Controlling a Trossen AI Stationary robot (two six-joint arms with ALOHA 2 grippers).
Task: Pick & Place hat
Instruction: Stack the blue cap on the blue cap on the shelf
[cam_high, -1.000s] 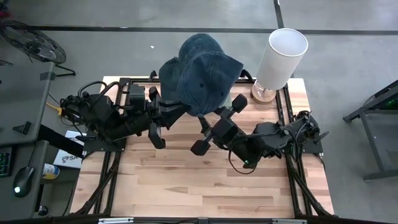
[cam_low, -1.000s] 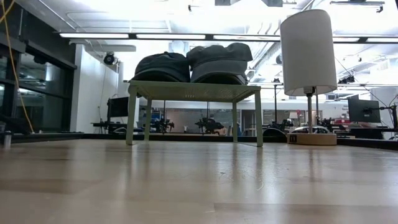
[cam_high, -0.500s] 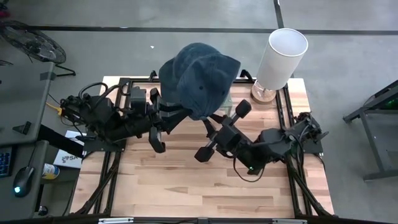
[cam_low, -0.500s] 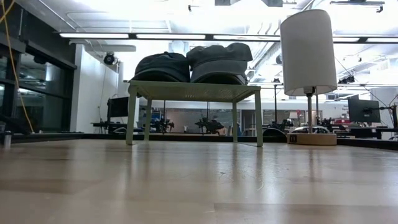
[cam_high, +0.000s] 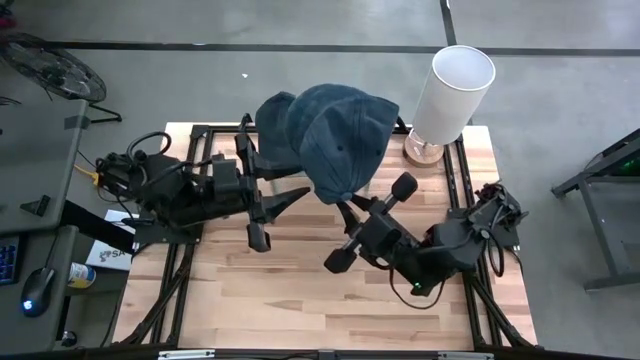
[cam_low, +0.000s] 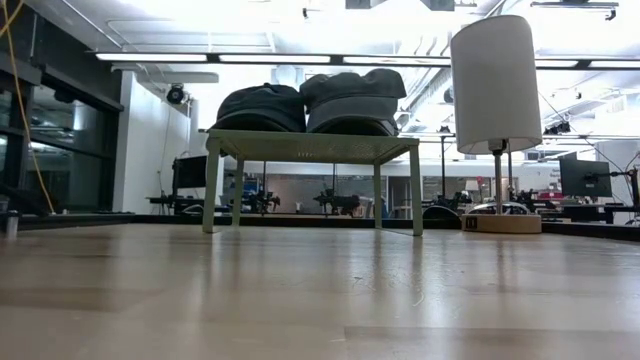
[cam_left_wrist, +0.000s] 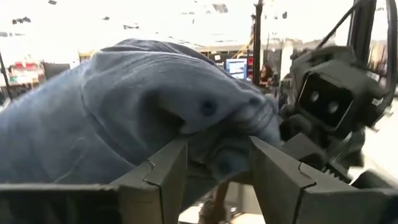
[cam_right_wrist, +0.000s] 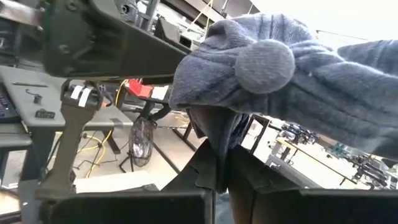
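high view: a blue denim hat hangs above the far middle of the wooden bench, partly covering a second dark blue hat behind it. the right gripper reaches up to the front hat's crown, by its top button, and the left gripper sits just beside it, under the hats on the left side. a white lamp stands at the far right corner of the bench.

low view: a small pale green stand with 4 legs is on the bench, and 2 dark hats lie side by side on top of it, touching. the lamp stands to the right on its round wooden base. no gripper shows here.

left wrist view: the left fingers stand apart, released, with blue hat fabric just beyond and between them; whether they touch it i cannot tell. the other arm's wrist camera housing is beyond.

right wrist view: the right fingers are clenched on a fold of the hat's crown, the crown button showing above.
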